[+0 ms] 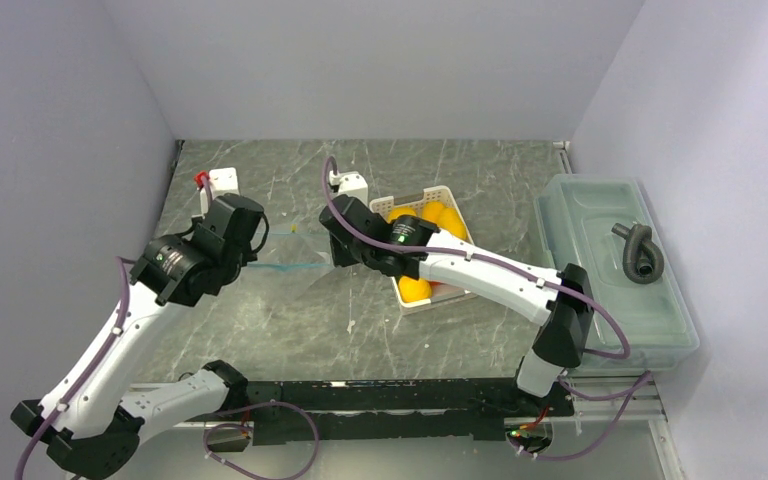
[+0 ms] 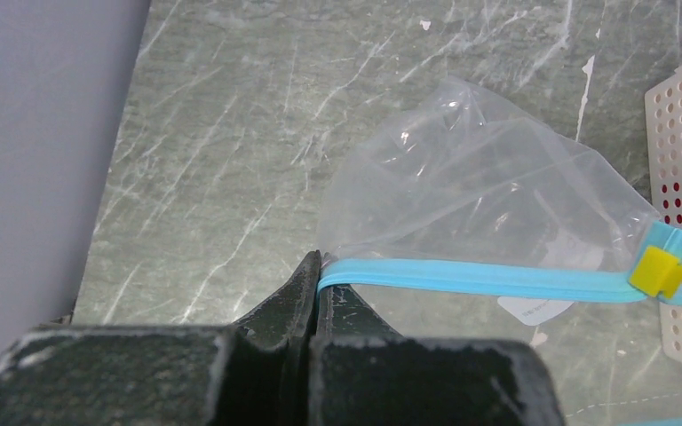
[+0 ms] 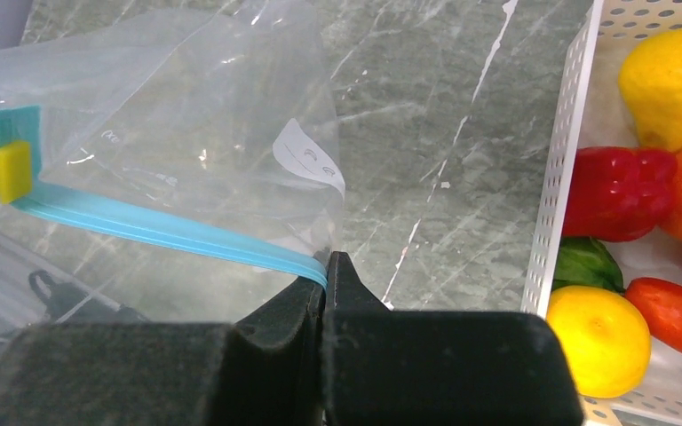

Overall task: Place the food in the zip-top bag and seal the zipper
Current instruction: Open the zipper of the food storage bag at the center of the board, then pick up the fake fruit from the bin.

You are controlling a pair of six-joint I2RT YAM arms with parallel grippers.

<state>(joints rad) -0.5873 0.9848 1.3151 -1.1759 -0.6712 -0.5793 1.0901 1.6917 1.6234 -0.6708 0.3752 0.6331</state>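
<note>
- Top view: your left claw (image 1: 263,243) and right claw (image 1: 335,252) face each other with the bag (image 1: 295,275) strung between them, mid-table. The clear film is hard to make out from here.
- The basket (image 1: 412,306) sits just right of the right claw, with the food (image 1: 415,288) inside it.
- Left wrist view: the left claw is clamped shut on one end of the zipper (image 2: 479,280). The yellow slider (image 2: 657,271) rides near the middle. The bag looks empty.
- Right wrist view: the right claw is pinched shut on the opposite end of the zipper. The lemon (image 3: 675,80), red pepper (image 3: 617,191) and the other pieces lie in the basket, none in the bag.
- Progress, as you'd judge it: the bag is gripped at both ends, nothing is loaded, and the sealing is not yet done. You cannot tell whether the mouth is parted.
- Surface: the table (image 1: 260,330) is grey-green, marbled with white veins and a few pale flecks.
- Room: plain pale walls (image 1: 380,60) stand on three sides. A lidded bin (image 1: 600,300) stands at the right edge with a grey hose piece (image 1: 640,250) on its lid.
</note>
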